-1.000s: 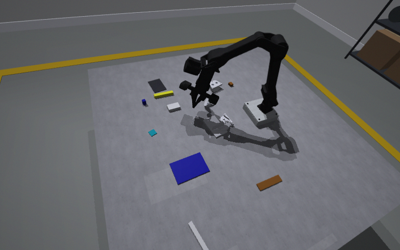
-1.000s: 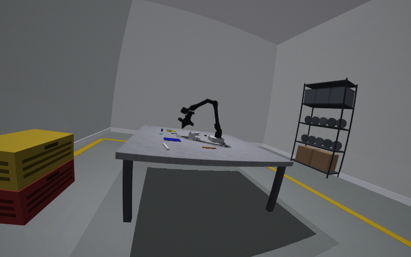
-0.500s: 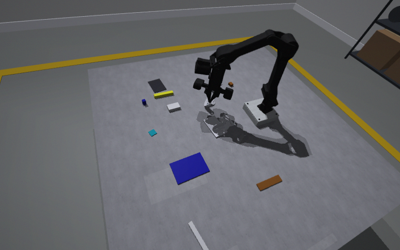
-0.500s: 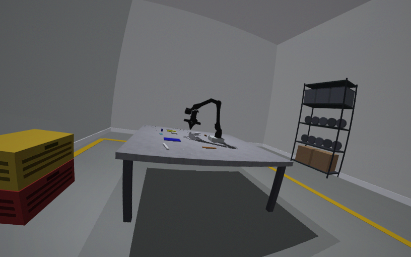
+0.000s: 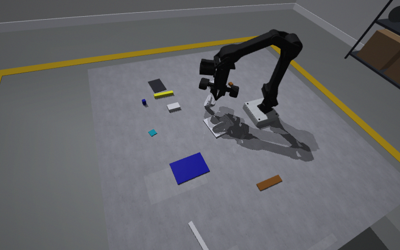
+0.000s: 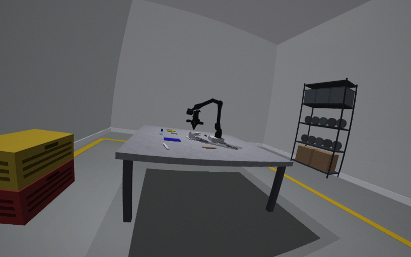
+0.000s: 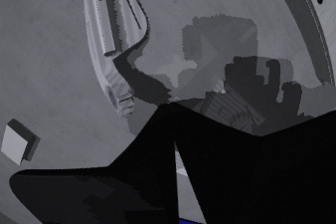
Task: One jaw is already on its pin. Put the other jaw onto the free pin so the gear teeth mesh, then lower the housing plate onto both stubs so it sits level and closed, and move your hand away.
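My gripper [image 5: 216,98] [image 6: 194,128] [image 7: 168,111] is shut and empty, pointing down above the table beside the loose jaw. The loose pale grey jaw [image 5: 209,101] [image 7: 94,36] lies on the table, touched by nothing of mine; in the wrist view it is up and left of my fingertips. The white base plate [image 5: 210,126] lies nearer the top camera, partly in the arm's shadow. The ribbed jaw on it [image 7: 231,111] is dark and partly hidden behind my fingers in the wrist view. Its pins and teeth cannot be made out. The housing plate is almost wholly hidden behind the arm.
A white block [image 5: 173,106] [image 7: 15,142], yellow bar [image 5: 163,94], dark plate [image 5: 157,85] and small blue block [image 5: 144,101] lie left of the arm. A cyan tile [image 5: 152,133], blue plate [image 5: 189,168] and orange bar [image 5: 269,183] lie nearer the top camera. The arm's base [image 5: 259,112] stands right.
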Controlling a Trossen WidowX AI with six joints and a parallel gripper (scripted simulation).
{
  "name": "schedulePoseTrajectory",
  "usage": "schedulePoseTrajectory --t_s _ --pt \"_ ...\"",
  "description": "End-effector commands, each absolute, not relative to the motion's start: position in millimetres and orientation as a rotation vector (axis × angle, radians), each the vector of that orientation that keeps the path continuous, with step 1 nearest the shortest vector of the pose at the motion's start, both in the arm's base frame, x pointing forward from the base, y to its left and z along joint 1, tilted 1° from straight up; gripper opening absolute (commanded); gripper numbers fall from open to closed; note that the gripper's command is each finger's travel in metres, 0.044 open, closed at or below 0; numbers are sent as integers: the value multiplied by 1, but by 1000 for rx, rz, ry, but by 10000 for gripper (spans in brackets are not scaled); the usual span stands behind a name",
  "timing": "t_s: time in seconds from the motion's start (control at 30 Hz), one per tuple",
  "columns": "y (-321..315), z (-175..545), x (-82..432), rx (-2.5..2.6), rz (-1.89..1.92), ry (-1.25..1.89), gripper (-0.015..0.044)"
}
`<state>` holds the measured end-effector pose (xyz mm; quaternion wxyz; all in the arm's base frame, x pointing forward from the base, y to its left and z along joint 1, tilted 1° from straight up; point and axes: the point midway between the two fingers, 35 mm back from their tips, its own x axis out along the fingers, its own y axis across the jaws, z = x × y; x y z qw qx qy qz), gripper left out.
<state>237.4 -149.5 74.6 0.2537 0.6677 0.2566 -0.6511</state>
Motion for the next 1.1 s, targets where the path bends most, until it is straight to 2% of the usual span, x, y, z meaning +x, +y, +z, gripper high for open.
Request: schedulePoseTrajectory --t_s 0.0,1.07 --pt "-150 69 237 1807 -1769 702 0" --pt "-148 19 236 1807 -1771 703 0"
